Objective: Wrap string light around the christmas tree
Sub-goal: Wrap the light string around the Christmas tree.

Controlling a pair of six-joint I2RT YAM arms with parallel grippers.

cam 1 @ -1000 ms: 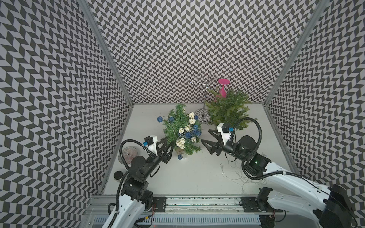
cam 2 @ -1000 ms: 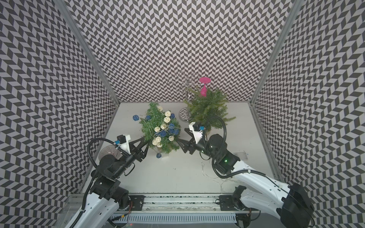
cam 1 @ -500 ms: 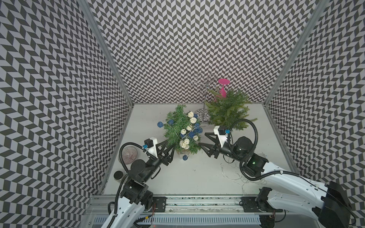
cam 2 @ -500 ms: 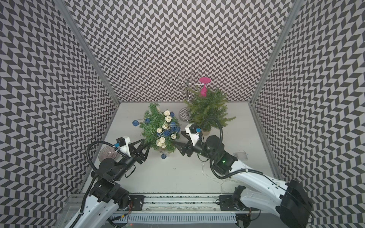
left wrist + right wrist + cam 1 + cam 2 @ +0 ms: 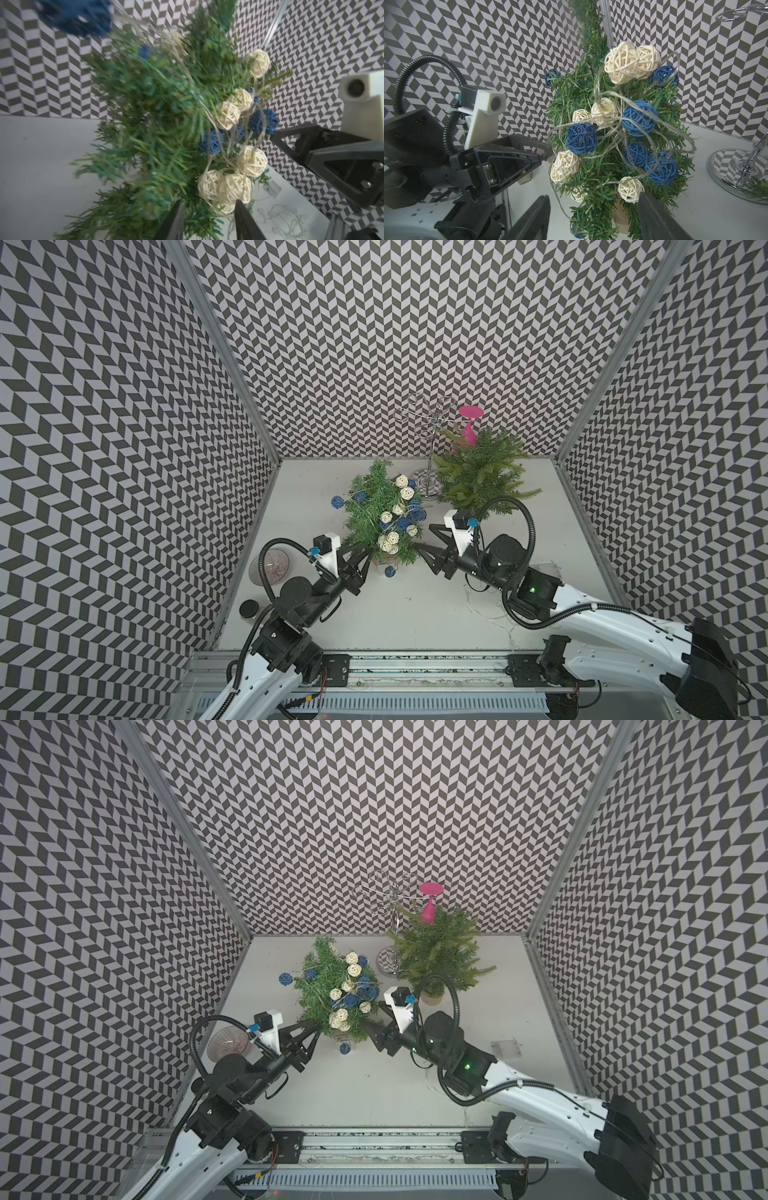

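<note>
- The christmas tree [image 5: 374, 510] stands on the grey surface [image 5: 415, 614] at the centre of both top views, between the two arms.
- Most of the wrapping looks done. The string light [image 5: 402, 493], strung with white and blue wicker balls, loops over the tree's right flank from near the top down to the foot.
- What remains, as I judge it, is tidying. The balls bunch on one side, and the left flank is mostly bare green.
- One blue ball [image 5: 337, 502] hangs out to the left of the tree. Another [image 5: 389, 571] lies on the surface at its foot.
- Thin clear wire [image 5: 280, 214] lies loose on the surface near the right arm, not far from a small clear box [image 5: 506, 1048].
- The left pincer [image 5: 368, 560] is at the tree's lower left with its jaws apart. Foliage and a white ball sit between the tips, and I cannot tell whether anything is nipped.
- The right pincer [image 5: 422, 536] is at the tree's lower right, spread wide astride the lower branches and grasping nothing.
- No brand, label or writing is legible anywhere. A pale patch at the tree's foot is too small to read.
</note>
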